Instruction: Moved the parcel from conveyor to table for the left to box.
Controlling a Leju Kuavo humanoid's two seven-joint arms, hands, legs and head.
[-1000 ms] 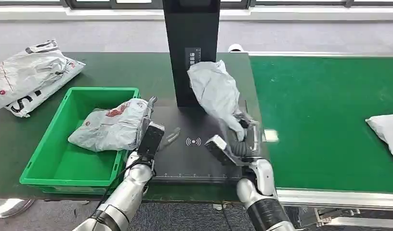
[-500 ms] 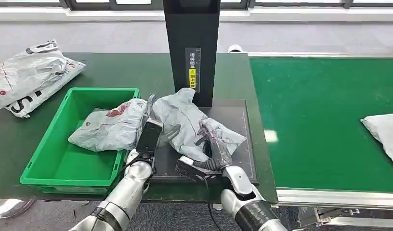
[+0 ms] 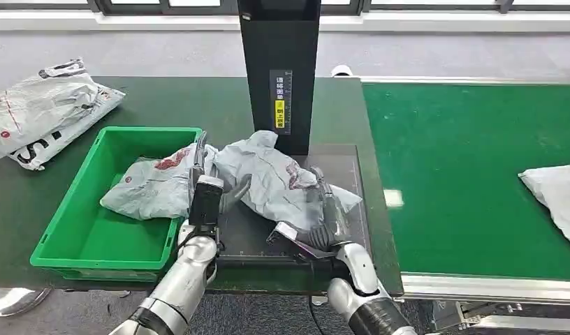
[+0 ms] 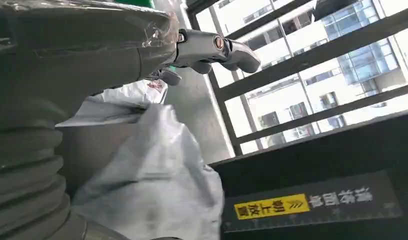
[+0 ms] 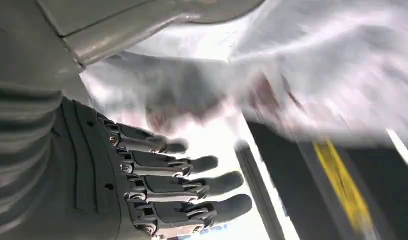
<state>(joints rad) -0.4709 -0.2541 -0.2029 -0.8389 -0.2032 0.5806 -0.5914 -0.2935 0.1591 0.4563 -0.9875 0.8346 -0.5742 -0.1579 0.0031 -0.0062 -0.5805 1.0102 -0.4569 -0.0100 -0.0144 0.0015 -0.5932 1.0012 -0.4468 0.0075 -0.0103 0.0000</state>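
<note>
We're looking left to right. Far out past our left fingers, two white poly bags (image 3: 45, 108) are lying on the dark green table (image 3: 163, 101). Nearer, the green crate (image 3: 93, 230) is holding one grey bag with red print (image 3: 156, 185), which is sitting just beside our left fingertips.

Our left hand (image 3: 207, 195) is hovering at the crate's right wall, fingers (image 4: 212, 47) extended and apart, gripping nothing; the thumb is pointing toward the parcel.

The parcel (image 3: 275, 181), a crumpled grey mailer with a red mark, is lying on the black scan pad (image 3: 352, 171) between our two hands, its left end right next to the left thumb and its right end under our right fingers. It's lying in front of the black scanner column (image 3: 279, 70) with the yellow label (image 4: 272, 206).

Our right hand (image 3: 324, 220) is moving quickly at the parcel's right edge. In the right wrist view the fingers (image 5: 192, 187) are straight and spread, not closing on anything; the parcel there is blurred, so we can't tell whether the fingertips are touching it.

Well off to the right of our right fingers, another white bag (image 3: 554, 192) is lying on the green conveyor (image 3: 464, 174).
</note>
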